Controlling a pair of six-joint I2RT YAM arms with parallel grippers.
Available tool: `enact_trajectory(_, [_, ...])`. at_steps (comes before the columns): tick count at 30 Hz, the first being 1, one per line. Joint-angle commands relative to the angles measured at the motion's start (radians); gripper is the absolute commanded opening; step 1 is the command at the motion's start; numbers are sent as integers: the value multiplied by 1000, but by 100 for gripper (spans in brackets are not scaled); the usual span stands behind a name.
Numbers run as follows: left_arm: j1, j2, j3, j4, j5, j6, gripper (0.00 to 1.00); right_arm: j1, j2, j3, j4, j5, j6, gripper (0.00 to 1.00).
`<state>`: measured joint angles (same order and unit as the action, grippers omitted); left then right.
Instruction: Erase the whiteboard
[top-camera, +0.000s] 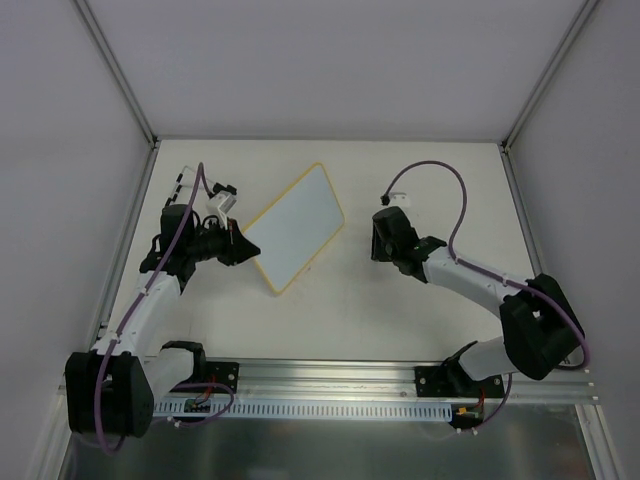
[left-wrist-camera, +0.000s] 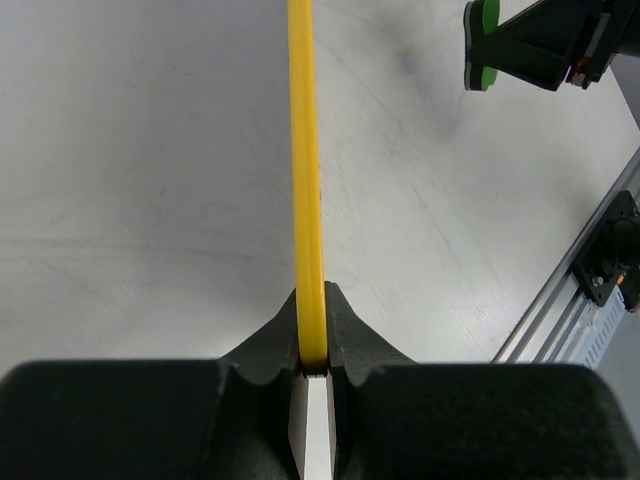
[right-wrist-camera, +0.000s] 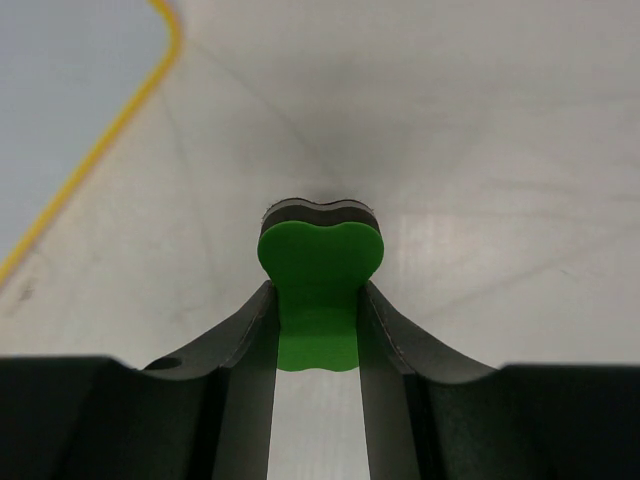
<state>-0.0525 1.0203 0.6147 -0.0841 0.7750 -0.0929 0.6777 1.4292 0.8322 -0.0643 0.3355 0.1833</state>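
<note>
From above, I see the whiteboard (top-camera: 296, 226) left of the table's (top-camera: 420, 310) middle, turned like a diamond with its face pale and plain. My left gripper (top-camera: 244, 246) has hold of its near-left corner. The right gripper (top-camera: 384, 246) hangs over the table to the board's right, apart from it; from up here I cannot make out what sits between its fingers.

On the left wrist camera, the board's yellow rim runs edge-on straight up the picture, and both fingers are pinched tight on it at the bottom. In the upper right corner the other gripper shows with a green eraser (left-wrist-camera: 482, 44) at its tip, above the table.

On the right wrist camera, the fingers stand narrow and clamp that eraser by its green back, its dark pad facing the table. One rounded corner of the board fills the upper left.
</note>
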Motion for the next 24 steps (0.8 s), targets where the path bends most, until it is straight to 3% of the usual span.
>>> enact_trajectory(1, [-3,17,72,63,29,84,0,-65,-58,-24,-201,80,-4,1])
enact_trajectory(8, [-3,29,112,64,9,101,0,-230,-73,-62,-216,-16,1,7])
enact_trajectory(18, [-3,-19,89,79,-49,-2,0,-294,19,-42,-216,-115,19,19])
enact_trajectory(21, [-3,-52,60,111,-72,-36,0,-294,34,-41,-216,-119,21,27])
enact_trajectory(22, [-3,-61,53,118,-78,-44,0,-294,34,-39,-216,-119,22,38])
enact_trajectory(24, [-3,-84,34,125,-86,-67,0,-294,33,-38,-218,-121,21,48])
